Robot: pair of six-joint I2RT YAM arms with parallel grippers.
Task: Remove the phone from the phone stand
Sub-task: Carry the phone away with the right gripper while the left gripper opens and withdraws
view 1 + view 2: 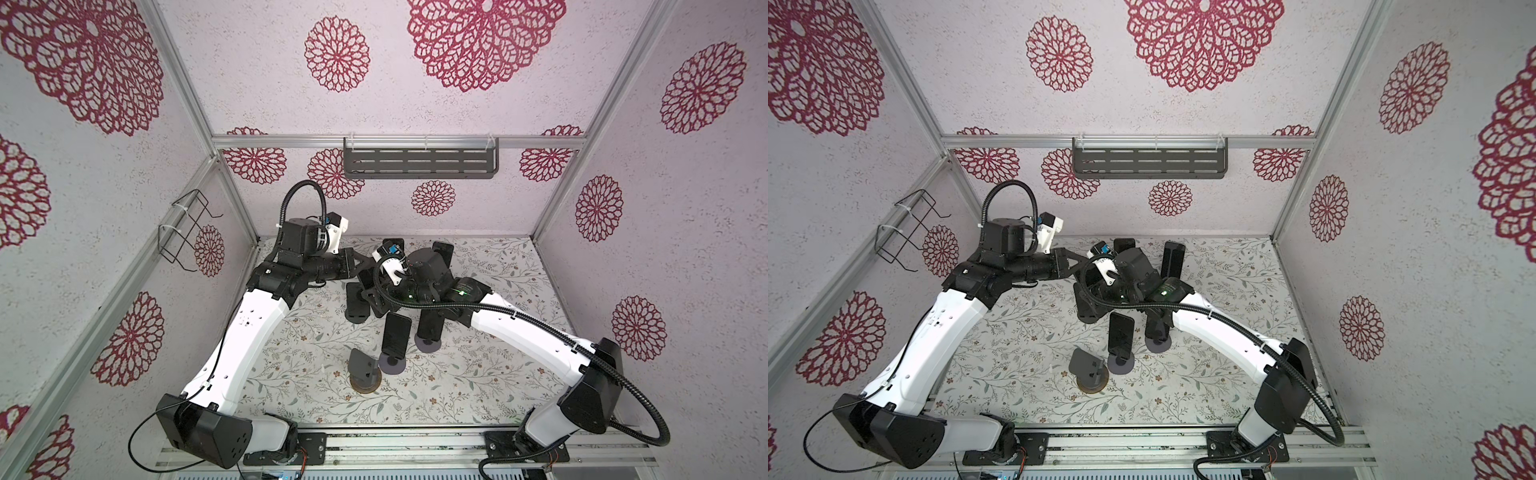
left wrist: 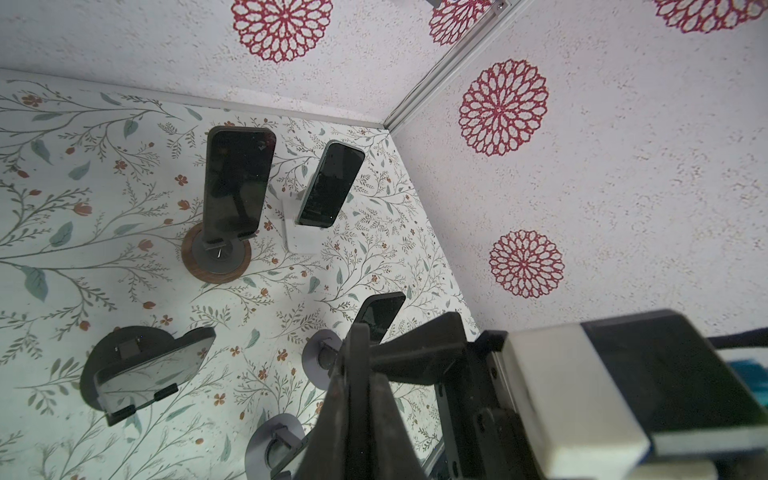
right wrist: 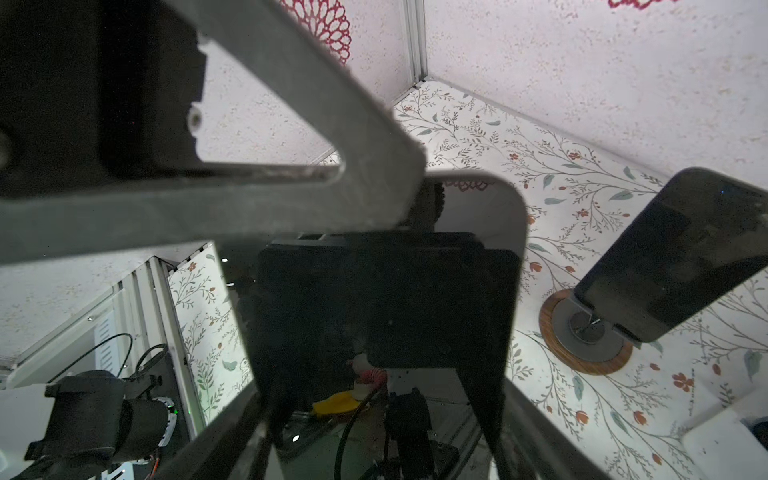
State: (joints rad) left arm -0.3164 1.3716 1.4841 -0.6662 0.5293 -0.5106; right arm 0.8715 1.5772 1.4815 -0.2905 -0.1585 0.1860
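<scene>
My right gripper (image 3: 340,286): jaws astride the phone (image 3: 478,291) to lift it, whether clamped I cannot tell; my left gripper (image 2: 359,345): at the phone too, fingers on either side of its thin edge.

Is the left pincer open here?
A little, the left pincer has its fingers slightly apart with the phone's edge between them in the left wrist view.

I see white textured walls (image 1: 498,208) with crimson floral medallions (image 1: 337,53), a dark slotted metal shelf (image 1: 419,160), and a leaf-printed tabletop (image 1: 478,386).
</scene>
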